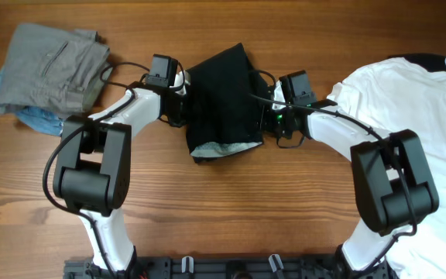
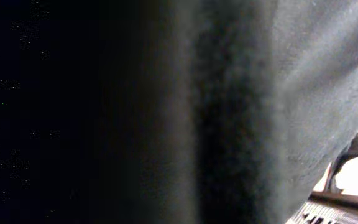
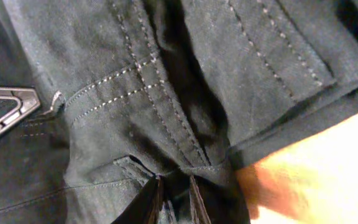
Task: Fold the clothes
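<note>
Left gripper [image 1: 181,101] sits at the left edge of the black shorts [image 1: 221,89], upper centre of the overhead frame. Cloth covers its camera, so its closure cannot be told, while the right gripper [image 3: 174,198], at the right edge, is opening at a seam. Recommended: lift both edges level and taut, clear of the white T-shirt [image 1: 409,108] at right; no brand, label or legible writing found.
</note>
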`<state>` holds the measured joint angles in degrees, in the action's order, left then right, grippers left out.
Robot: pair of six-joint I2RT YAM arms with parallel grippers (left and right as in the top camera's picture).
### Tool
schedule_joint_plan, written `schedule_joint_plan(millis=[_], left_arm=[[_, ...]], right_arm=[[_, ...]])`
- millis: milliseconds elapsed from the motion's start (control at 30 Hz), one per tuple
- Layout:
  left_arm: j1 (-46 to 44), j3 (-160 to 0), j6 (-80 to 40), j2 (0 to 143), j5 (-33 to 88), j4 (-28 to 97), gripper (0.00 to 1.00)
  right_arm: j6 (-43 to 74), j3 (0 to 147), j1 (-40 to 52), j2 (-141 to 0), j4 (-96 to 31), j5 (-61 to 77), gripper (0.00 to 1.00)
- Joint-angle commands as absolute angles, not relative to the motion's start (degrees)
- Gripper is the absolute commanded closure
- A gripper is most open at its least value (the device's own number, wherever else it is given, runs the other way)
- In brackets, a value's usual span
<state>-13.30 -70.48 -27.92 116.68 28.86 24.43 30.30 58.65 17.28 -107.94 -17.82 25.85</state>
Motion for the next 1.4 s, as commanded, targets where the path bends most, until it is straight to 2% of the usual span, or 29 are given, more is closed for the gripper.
schedule_joint_plan(millis=[0, 133, 267, 633, 800, 833, 867, 933, 967, 1167, 1267, 1367], left_arm=[[-10.90, -71.57, -18.26, 113.75, 26.50, 34.65, 0.96], [-5.58, -81.71, -10.28, 105.25, 28.10, 43.86, 0.96], [0.54, -91.79, -8.95, 100.31, 27.99, 42.89, 0.96], [20.95, -96.07, -9.63, 104.07, 23.68, 33.01, 0.96], [28.40, -96.07, -9.89, 108.33, 22.39, 33.80, 0.95], [29.78, -96.01, -10.11, 108.75, 22.41, 33.93, 0.89], [30.81, -96.01, -10.13, 109.03, 22.37, 34.06, 0.73], [32.86, -96.01, -10.83, 109.25, 22.37, 34.28, 0.17], [33.98, -96.01, -10.90, 109.25, 22.39, 34.68, 0.00], [39.59, -97.08, -12.45, 105.25, 22.46, 45.65, 0.00], [41.80, -97.23, -12.38, 99.20, 22.68, 54.02, 0.00], [42.17, -97.23, -11.64, 92.05, 22.63, 56.77, 0.00]], right_arm=[[25.69, 58.24, 16.14, -98.80, -22.09, 25.52, 0.80], [25.45, 58.24, 15.51, -85.93, -23.73, 25.23, 0.79], [25.91, 58.24, 15.51, -80.03, -23.75, 25.30, 0.77], [27.22, 58.22, 15.51, -79.66, -29.47, 25.28, 0.77], [29.15, 58.22, 15.51, -79.66, -29.65, 25.30, 0.77], [29.15, 58.22, 15.51, -79.66, -29.67, 25.30, 0.77], [29.15, 58.22, 15.51, -79.66, -29.67, 25.30, 0.77], [29.12, 58.24, 15.51, -79.66, -29.67, 25.30, 0.77], [29.15, 58.22, 15.51, -79.66, -29.67, 25.30, 0.77], [29.12, 58.24, 15.51, -79.66, -29.67, 25.30, 0.77], [29.10, 58.22, 15.51, -79.66, -29.65, 25.30, 0.77], [29.08, 58.22, 15.51, -79.66, -29.67, 25.30, 0.76]])
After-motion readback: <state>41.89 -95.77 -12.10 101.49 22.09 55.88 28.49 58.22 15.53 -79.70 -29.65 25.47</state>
